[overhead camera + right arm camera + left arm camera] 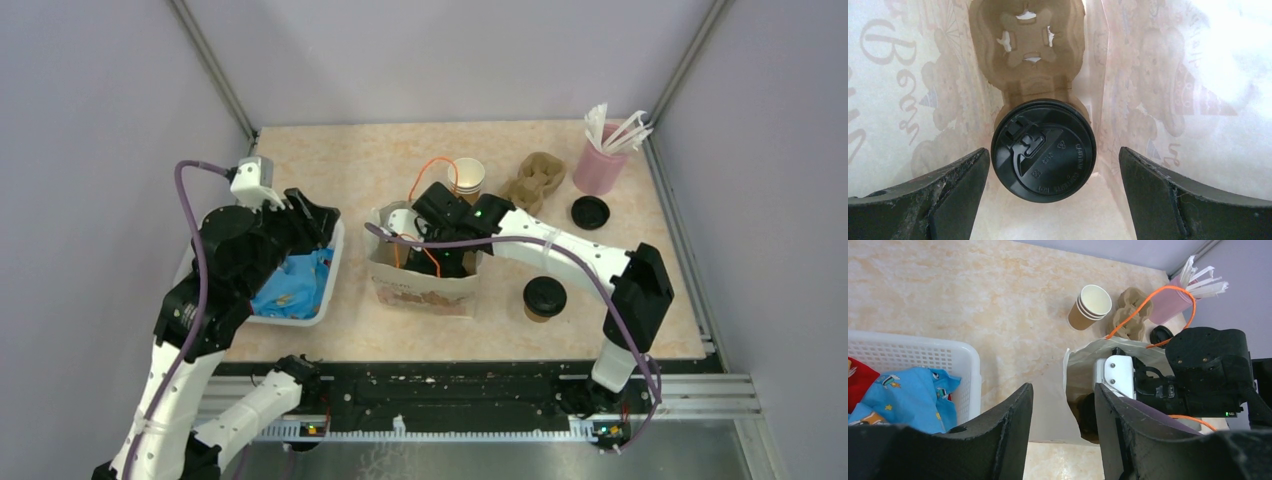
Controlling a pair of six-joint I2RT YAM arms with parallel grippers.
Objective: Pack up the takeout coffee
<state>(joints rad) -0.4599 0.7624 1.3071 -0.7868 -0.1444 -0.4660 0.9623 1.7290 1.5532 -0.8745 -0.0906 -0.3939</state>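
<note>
**Packing station, listed near to far**

1. Lidded cup B [544, 297]: brown paper, black lid, upright on table [400, 335], lower right of centre in top view. Not yet packed. Judged parked w/in reach of the right arm for a later pick.
2. White basket [295, 320]: left of frame, holds blue printed cloth [295, 285]. Left gripper [1062, 390] hangs over it, jaws part-spread w/ nothing between. Judged idle, held clear of the bag.
3. Paper bag [425, 290]: centre of frame, printed, mouth up. Right gripper [1053, 150] is down inside it.
4. Lidded cup A [1043, 150]: in the bag, upright, seated in the near pocket of a pulp carrier [1028, 55]. Far pocket is empty, judged kept for cup B. Jaws are spread wide either side of the lid and pinch nothing. The finger at lower left of the wrist view sits close to the lid, the other well apart. Judged wide so the wrist can lift out w/o dragging the cup.
5. Upper right of top view: loose black lid [590, 212], stack of open cups [467, 178], spare carrier [533, 180], pink cup of white sticks [600, 165].
</note>
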